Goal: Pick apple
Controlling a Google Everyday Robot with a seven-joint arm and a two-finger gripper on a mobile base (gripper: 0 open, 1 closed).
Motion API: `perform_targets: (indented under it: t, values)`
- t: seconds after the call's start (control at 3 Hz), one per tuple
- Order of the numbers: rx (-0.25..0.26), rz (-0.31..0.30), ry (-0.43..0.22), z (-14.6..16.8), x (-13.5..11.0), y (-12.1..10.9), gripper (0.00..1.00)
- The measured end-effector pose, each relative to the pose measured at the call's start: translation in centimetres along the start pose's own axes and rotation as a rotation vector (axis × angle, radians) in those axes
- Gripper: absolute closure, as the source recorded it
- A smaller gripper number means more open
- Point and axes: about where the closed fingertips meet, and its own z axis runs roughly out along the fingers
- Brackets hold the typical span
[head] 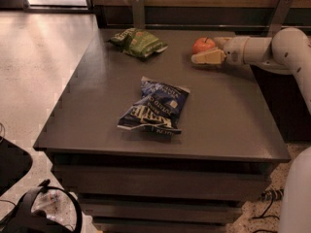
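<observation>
The apple (202, 44) is small, round and red-orange, and sits on the dark table (228, 110) near its far right corner. My gripper (207, 50) reaches in from the right on a white arm (272, 47), low over the table and right at the apple. It is open. One cream finger (208, 57) lies along the apple's near side and the other shows just behind the apple. I cannot tell whether the fingers touch it.
A blue chip bag (156, 107) lies in the middle of the table. A green chip bag (137, 41) lies at the far left. A wooden wall with metal brackets (137, 8) runs behind the table. The robot base (296, 198) stands at the lower right.
</observation>
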Motion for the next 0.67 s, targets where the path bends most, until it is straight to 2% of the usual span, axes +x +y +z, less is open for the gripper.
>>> perform_targets:
  t: [0.67]
  values:
    - [-0.020, 0.012, -0.022, 1.19, 0.51, 0.34, 0.65]
